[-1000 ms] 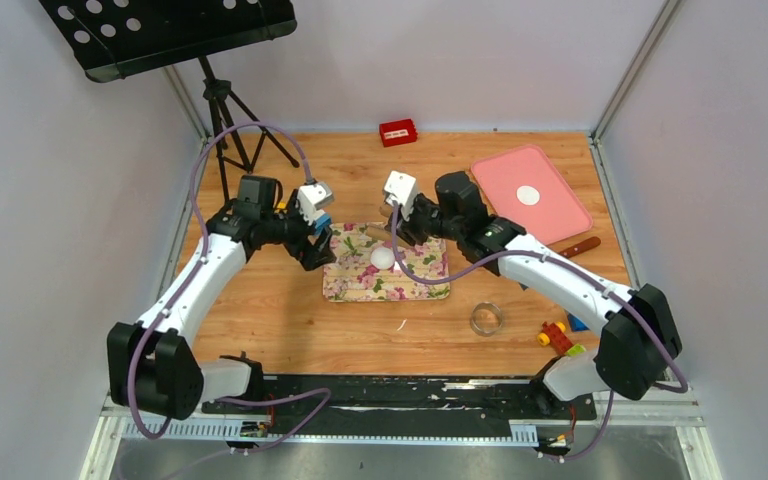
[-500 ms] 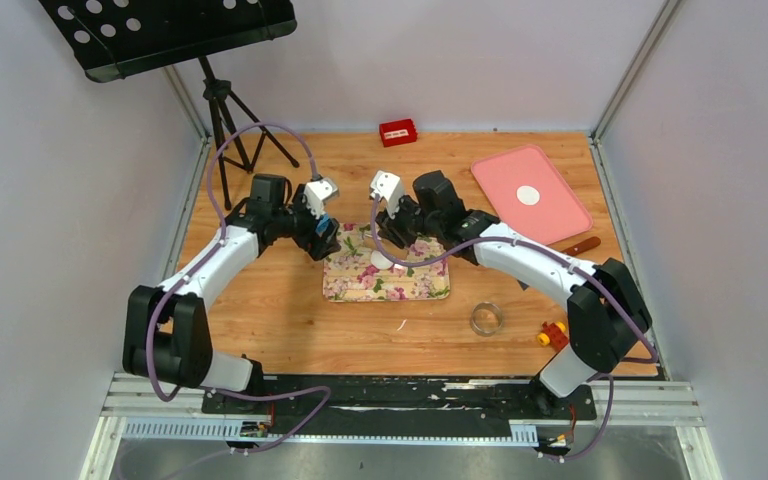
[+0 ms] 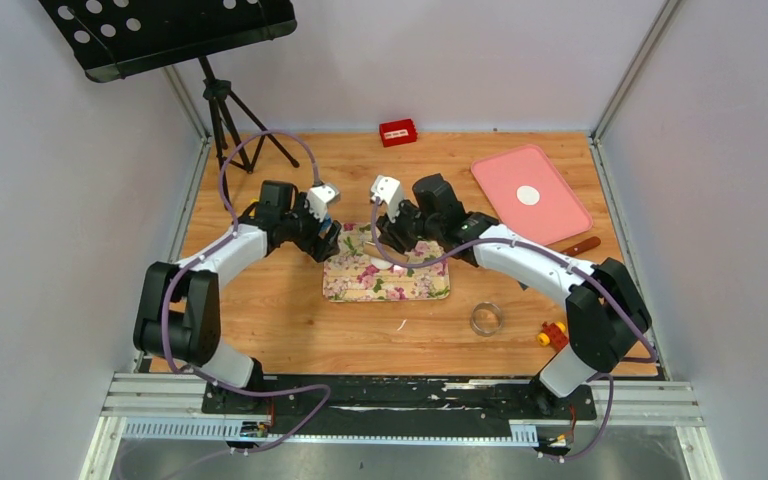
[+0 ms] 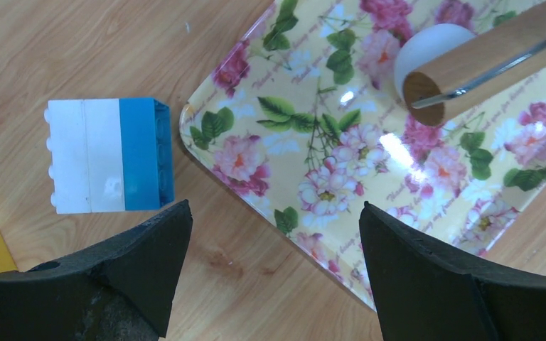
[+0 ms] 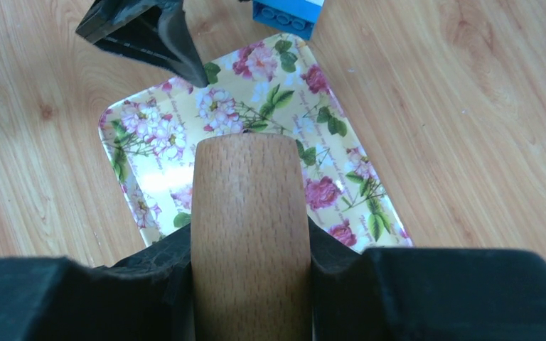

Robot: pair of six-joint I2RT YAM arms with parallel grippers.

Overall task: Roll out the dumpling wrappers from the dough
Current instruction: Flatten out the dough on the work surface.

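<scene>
Right wrist view: your right gripper [image 5: 250, 273] pinches the rolling pin [image 5: 249, 206] by the dough ball [image 4: 426, 44], left gripper [image 4: 272, 213] spread empty. Flattening looks unstarted; press down, then roll.

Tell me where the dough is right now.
Left wrist view, upper right: the dough is a white ball on the floral tray, partly hidden behind the end of the wooden rolling pin.

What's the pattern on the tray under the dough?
Tray: pink-and-green floral on cream; left wrist view.
</scene>
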